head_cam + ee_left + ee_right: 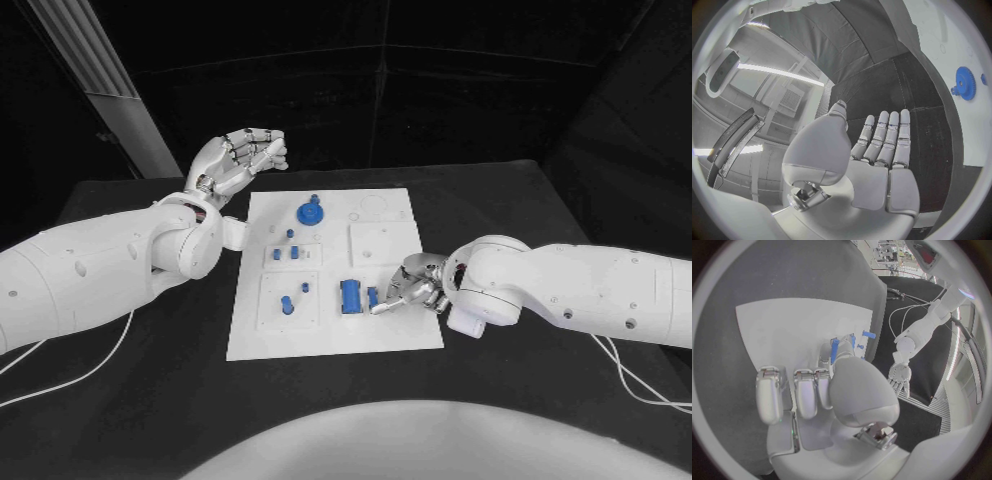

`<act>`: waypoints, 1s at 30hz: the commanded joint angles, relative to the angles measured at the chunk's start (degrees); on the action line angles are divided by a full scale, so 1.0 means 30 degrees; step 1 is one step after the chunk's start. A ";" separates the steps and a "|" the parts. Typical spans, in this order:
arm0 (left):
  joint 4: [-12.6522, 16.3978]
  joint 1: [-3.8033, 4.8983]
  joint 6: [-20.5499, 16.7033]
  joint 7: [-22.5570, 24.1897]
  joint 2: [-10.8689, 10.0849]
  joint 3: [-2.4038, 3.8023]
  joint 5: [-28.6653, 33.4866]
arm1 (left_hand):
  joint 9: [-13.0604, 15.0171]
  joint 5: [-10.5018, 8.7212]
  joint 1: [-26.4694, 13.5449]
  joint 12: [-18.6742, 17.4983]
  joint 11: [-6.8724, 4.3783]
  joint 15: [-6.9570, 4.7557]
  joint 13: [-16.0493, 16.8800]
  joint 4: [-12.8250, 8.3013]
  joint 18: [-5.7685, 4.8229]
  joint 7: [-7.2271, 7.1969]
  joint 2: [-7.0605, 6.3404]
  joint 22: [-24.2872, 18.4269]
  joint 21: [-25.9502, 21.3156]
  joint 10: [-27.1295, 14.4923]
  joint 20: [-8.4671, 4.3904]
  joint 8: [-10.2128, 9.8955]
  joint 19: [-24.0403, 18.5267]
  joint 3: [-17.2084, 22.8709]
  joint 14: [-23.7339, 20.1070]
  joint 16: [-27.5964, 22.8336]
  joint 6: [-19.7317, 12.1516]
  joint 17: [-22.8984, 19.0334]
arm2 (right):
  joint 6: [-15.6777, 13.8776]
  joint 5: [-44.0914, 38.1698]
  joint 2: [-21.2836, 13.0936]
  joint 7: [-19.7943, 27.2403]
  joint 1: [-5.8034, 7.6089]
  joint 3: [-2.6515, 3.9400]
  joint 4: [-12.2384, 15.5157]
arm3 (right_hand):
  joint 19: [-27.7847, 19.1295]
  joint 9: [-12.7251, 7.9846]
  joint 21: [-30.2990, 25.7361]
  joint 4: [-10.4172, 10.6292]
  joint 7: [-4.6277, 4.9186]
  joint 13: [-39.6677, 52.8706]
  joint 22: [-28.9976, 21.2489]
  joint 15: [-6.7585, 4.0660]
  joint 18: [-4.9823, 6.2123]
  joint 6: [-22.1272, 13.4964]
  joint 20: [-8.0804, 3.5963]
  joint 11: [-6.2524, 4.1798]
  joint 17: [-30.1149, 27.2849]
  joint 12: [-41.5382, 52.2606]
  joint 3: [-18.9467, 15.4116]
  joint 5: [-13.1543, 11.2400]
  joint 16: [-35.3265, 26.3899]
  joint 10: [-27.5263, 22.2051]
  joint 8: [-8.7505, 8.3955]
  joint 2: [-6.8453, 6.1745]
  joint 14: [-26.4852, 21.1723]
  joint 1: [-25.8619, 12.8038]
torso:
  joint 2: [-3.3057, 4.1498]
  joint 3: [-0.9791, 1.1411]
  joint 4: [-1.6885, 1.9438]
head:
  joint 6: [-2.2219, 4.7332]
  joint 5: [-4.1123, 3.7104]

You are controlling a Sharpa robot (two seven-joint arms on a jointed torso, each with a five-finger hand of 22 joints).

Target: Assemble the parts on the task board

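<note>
Down on the task board (389,335), a small blue part (374,296) sits right at the fingertips of the right hand (410,285), with a larger blue block (351,296) just beyond it. The fingers look pinched around that small part, though the wrist view can't quite confirm a firm grasp. Looks like the pick-up step: next comes a clean lift and a carry to its seat. The left hand (240,158) hovers off the board's far corner, fingers spread, holding nothing, blue gear (310,212) nearby.
</note>
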 commanded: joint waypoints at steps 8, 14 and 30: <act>0.0015 0.0020 0.0261 0.1488 0.0031 0.0014 0.0036 | -0.0029 0.0056 0.0005 0.0105 0.0009 0.0022 -0.0020 -0.0002 -0.0202 0.2136 0.0251 -0.0033 -0.0116 -0.0193 0.0010 0.0080 -0.0019 -0.0166 -0.0098 0.0141 -0.0127 -0.0048 | -0.0499 -0.0270 0.0179 -0.0219 0.0017 0.0003 -0.0129 | 0.2012 0.0107 0.0061 0.0354 -0.0082 0.5032 0.5031 -0.0069 -0.0141 0.0144 -0.0090 -0.0139 0.5033 0.0052 -0.0075 -0.0095 0.0047 0.2053 0.0086 0.0433 0.2010 -0.0142 | 0.0000 -0.0013 0.0009 | -0.0002 -0.0053; 0.0034 0.0017 0.0268 0.1477 0.0025 0.0014 0.0036 | -0.0029 0.0056 0.0005 0.0105 0.0009 0.0022 -0.0020 -0.0002 -0.0202 0.2136 0.0251 -0.0033 -0.0116 -0.0193 0.0010 0.0080 -0.0019 -0.0166 -0.0098 0.0141 -0.0127 -0.0048 | -0.0353 -0.0455 0.0291 -0.0669 0.0017 0.0004 -0.0194 | 0.2012 0.0173 0.0061 0.0088 -0.0159 0.5032 0.5031 -0.0113 -0.0141 0.0130 -0.0121 -0.0210 0.5033 0.0052 0.0144 -0.0087 0.0047 0.2053 0.0061 0.0724 0.2010 0.0530 | -0.0007 -0.0003 0.0018 | -0.0002 -0.0034; 0.0047 0.0003 0.0275 0.1486 0.0018 0.0014 0.0036 | -0.0031 0.0057 0.0001 0.0116 0.0012 0.0025 -0.0023 0.0002 -0.0205 0.2138 0.0261 -0.0036 -0.0122 -0.0212 0.0010 0.0093 -0.0026 -0.0186 -0.0117 0.0158 -0.0138 -0.0075 | -0.0485 -0.1163 0.0681 -0.0800 0.0017 0.0006 -0.0423 | 0.2012 0.0222 0.0061 -0.0448 -0.0267 0.5032 0.5031 -0.0184 -0.0141 0.0157 -0.0192 -0.0317 0.5033 0.0052 0.0725 -0.0083 0.0047 0.2053 -0.0168 0.1472 0.2010 0.1962 | -0.0009 -0.0005 0.0022 | -0.0002 -0.0068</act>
